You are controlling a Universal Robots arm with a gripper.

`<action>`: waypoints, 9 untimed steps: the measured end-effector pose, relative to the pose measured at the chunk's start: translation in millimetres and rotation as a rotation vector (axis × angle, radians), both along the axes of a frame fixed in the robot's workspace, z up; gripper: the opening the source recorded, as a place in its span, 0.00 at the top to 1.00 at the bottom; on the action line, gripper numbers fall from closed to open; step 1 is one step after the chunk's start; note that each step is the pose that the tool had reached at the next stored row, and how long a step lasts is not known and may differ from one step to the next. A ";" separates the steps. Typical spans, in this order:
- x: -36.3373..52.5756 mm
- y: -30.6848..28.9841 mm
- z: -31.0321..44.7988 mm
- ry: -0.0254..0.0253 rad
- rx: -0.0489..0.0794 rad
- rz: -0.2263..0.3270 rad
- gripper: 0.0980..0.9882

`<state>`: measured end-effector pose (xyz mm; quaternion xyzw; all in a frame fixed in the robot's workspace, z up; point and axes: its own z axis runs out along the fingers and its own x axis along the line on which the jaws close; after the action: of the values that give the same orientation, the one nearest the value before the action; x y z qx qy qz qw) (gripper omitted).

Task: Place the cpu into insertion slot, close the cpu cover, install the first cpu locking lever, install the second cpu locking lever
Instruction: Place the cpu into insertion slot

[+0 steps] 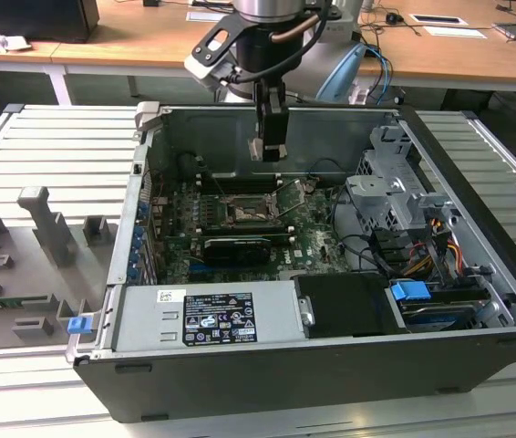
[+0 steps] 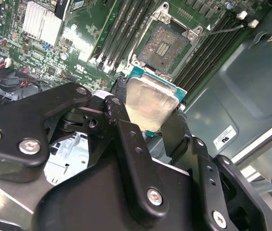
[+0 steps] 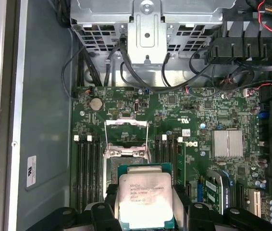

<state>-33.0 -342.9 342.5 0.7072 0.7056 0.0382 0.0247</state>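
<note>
Step in hand: seating the cpu (image 2: 150,103), a small flat square chip with a pale silver metal top and a green edge. The black two-finger gripper (image 2: 151,109) is clamped on the cpu by two opposite edges. The insertion slot (image 2: 166,44), a square dark socket with a metal rim on the green motherboard (image 3: 193,110), is bare. The cpu cover (image 3: 126,123), a thin silver metal frame plate, stands swung up off it. In the exterior view the insertion slot lies at 6 o'clock of the gripper, clearly apart, with the cpu touching nothing but the fingers. Judgement: hold the chip level, square its edges to the socket rim and match the corner orientation. Descend straight with no sideways slide, since the contact field looks delicate. Keep clear of the raised cover and the long black memory slots (image 3: 90,168) beside the socket.
</note>
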 end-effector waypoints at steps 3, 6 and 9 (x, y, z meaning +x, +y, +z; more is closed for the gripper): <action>0.0 0.0 -0.9 0.0000 0.000 -0.004 0.52; 0.0 0.0 -1.8 0.0000 0.000 -0.012 0.52; 0.0 0.0 -3.4 -0.0001 0.000 -0.032 0.52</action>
<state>-33.0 -342.9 339.2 0.7183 0.6942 0.0379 0.0253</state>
